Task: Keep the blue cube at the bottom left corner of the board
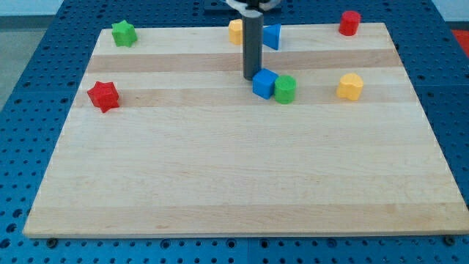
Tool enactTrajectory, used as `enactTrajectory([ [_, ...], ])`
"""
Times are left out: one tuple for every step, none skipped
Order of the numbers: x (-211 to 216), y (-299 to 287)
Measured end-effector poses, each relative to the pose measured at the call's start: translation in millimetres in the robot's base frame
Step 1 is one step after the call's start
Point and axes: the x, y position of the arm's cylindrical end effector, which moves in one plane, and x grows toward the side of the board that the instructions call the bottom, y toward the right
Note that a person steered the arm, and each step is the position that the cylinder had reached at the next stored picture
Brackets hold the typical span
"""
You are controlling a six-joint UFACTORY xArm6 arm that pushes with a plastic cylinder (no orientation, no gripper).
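Observation:
The blue cube [264, 83] sits on the wooden board [242, 176] in the upper middle, touching a green cylinder [285, 89] on its right. My tip [251, 76] stands just to the upper left of the blue cube, at or very near its left face. The rod rises straight up from there to the view's top. The bottom left corner of the board [44, 220] is far from the cube.
A red star [103, 95] lies at the left. A green star [124, 33] is at the top left. A yellow block [235, 31] and a blue block [272, 36] sit behind the rod at the top edge. A red cylinder [349, 23] is top right; a yellow block [350, 86] is right.

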Motion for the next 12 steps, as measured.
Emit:
enactTrajectory([
  [-5.3, 0.4],
  [-21.7, 30.4],
  [-21.4, 72.2],
  [6.3, 78.8],
  [33.1, 56.0],
  [32.1, 42.4],
  [9.5, 51.8],
  [4.6, 46.8],
  [24.1, 11.4],
  [70.9, -26.7],
  [93.2, -35.0],
  [76.2, -16.9],
])
